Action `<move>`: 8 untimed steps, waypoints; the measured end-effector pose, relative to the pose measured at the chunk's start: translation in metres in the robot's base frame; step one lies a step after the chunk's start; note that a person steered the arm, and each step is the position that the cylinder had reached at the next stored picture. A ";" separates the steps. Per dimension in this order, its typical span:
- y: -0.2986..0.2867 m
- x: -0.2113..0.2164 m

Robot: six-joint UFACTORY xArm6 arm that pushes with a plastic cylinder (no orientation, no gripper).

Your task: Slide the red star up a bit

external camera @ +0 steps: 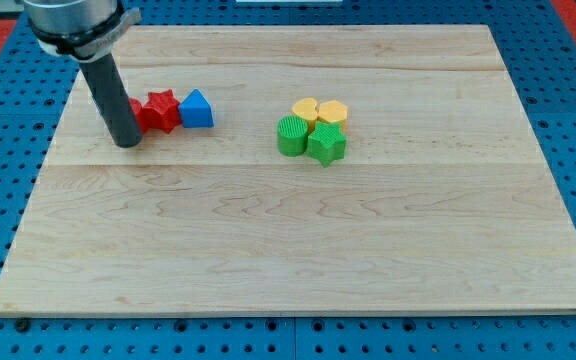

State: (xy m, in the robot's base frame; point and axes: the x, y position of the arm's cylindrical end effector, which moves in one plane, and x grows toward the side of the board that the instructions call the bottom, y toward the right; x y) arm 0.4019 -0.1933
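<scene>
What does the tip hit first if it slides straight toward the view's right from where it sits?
My tip sits at the left end of the row. Sliding right, it would likely meet the partly hidden red block first, then the red star; depth is unclear.

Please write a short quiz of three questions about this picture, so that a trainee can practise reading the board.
1. True or false: the small blue block touches the red star-shaped block on the star's right in the view.
2. How many blocks form the cluster near the middle of the wooden board?
3. Where is my tip relative to the red star?
A) at its lower left
B) at its right
C) above it

Key
1. True.
2. Four: the two yellow blocks at the top, the two green blocks below.
3. A.
</scene>
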 end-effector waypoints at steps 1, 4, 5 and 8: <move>0.000 -0.005; -0.008 -0.007; 0.004 -0.007; 0.027 -0.018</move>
State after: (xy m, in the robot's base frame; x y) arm 0.3842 -0.1659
